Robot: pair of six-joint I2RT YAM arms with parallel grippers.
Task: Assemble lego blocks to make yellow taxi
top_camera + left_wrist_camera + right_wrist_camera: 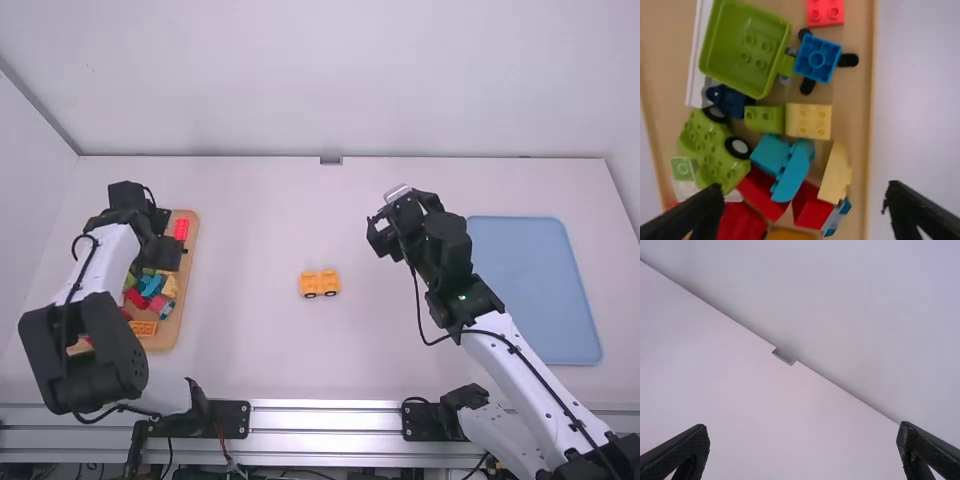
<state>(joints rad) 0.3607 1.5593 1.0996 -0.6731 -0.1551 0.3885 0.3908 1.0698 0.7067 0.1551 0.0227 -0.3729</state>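
Crowding a wooden tray (868, 125), mixed blocks (808, 121) beneath parted left claw (178, 232), right claw (377, 229) parted too, blue tray (530, 290) nearby

Left gripper (167, 236) facing down, right gripper (376, 232) angled forward, 2 fingers spread on each

Prob. a robotics lab: L arm (98, 245) & R arm (530, 375) w/ ext. cables (512, 346), black mounting plates (229, 418) on a metal rail (325, 420) at the near edge of a wht table (250, 350), plain wht walls (330, 80) behind & at the sides.
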